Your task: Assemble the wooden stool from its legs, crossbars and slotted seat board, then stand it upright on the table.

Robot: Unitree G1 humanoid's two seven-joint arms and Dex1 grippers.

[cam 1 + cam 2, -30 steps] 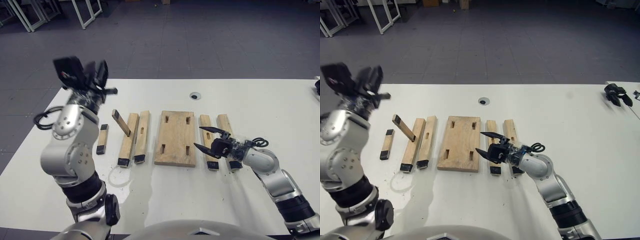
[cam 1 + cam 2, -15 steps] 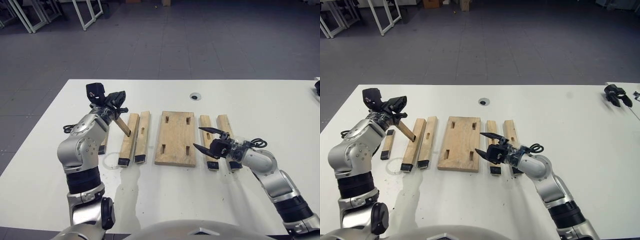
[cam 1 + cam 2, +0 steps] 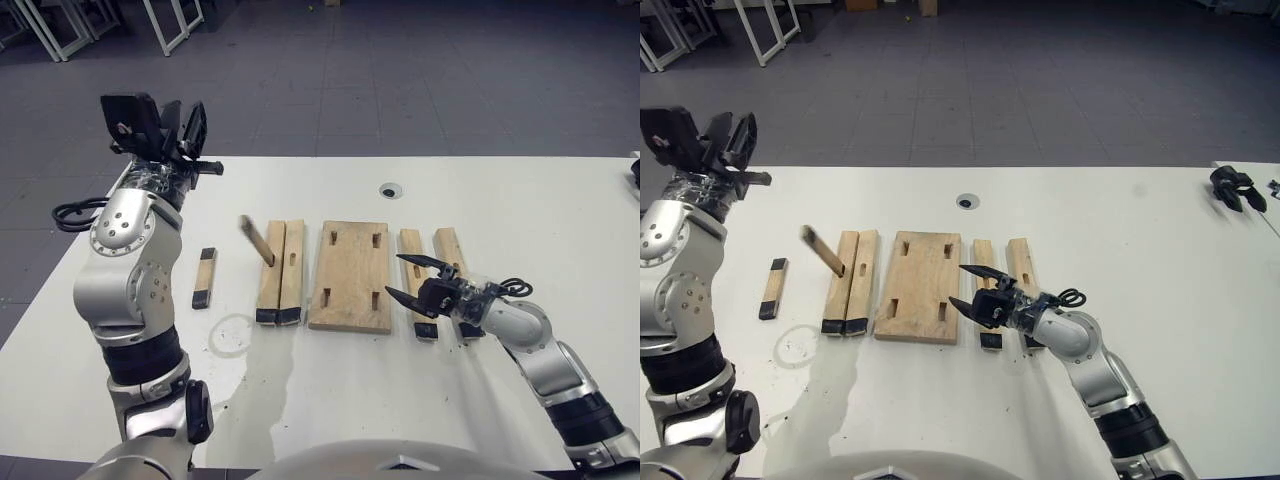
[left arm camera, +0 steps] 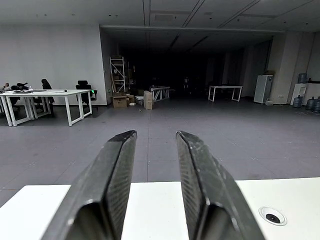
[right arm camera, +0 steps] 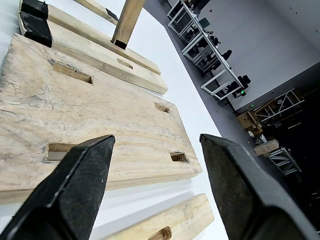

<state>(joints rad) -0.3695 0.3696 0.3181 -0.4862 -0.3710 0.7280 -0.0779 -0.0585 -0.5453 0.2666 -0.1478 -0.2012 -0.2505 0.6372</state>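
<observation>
Pale rectangular wooden seat board (image 3: pixel 349 276) with four slots: bare timber, coarse-grained and matt, like the long pale wooden legs (image 3: pixel 283 270) with their matt black end caps (image 3: pixel 267 316) and the short wooden crossbar (image 3: pixel 203 278). The white surface (image 3: pixel 560 220) is smooth with a faint sheen, flecked with dark specks near its front edge. The fingers (image 4: pixel 112 185) of the left hand (image 4: pixel 155 134) are black with a fine woven texture and scuffed edges; those of the right hand (image 3: pixel 395 275) are plain matt black.
</observation>
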